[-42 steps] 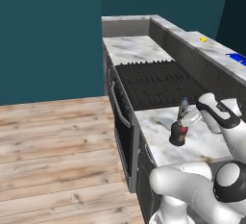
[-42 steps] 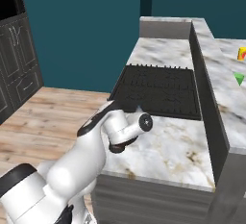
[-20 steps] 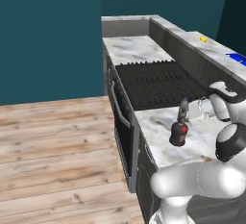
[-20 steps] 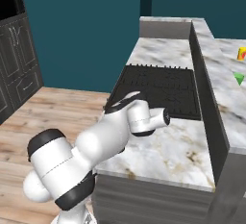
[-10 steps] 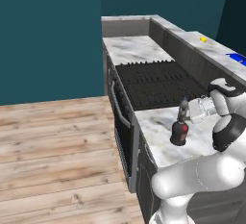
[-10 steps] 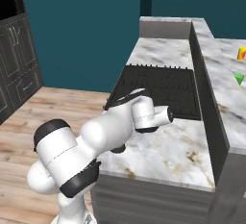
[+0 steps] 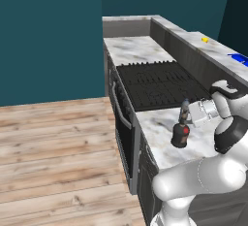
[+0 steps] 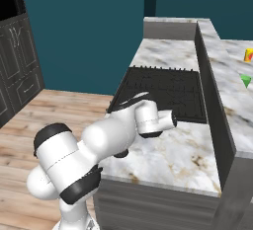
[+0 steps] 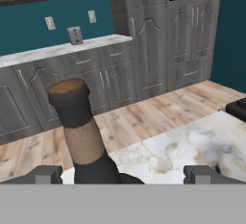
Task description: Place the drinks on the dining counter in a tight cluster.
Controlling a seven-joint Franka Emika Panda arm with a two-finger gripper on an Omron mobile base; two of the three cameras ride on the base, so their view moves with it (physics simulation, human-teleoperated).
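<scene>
I have the squat dark brown bottle (image 7: pixel 180 134) standing upright on the marble worktop (image 7: pixel 160 137), on the strip between the black stove (image 7: pixel 157 82) and the worktop's near end, not far from the front edge that drops to the wooden floor (image 7: pixel 53 142). On the far side of that strip the grey ledge (image 7: pixel 193 62) rises like a wall, with the dining counter (image 8: pixel 234 93) spread above it. There is bare marble toward the near end and the open floor off the front edge. My gripper (image 9: pixel 124 174) sits level with the bottle's neck (image 9: pixel 79 122), coming in from the ledge side, jaws spread as wide as they go and closed on nothing. In the hand view the neck and cap rise between the two fingertips (image 9: pixel 199 173), nearer the left one, and I cannot tell whether it touches that tip. On the dining counter I can make out a small yellow thing (image 7: pixel 205 40), a blue one (image 7: pixel 238 57), and from the right base view a green piece (image 8: pixel 245 80) with an orange one (image 8: pixel 248 55) beyond it. Across the floor stand grey cabinets (image 9: pixel 158 35).
</scene>
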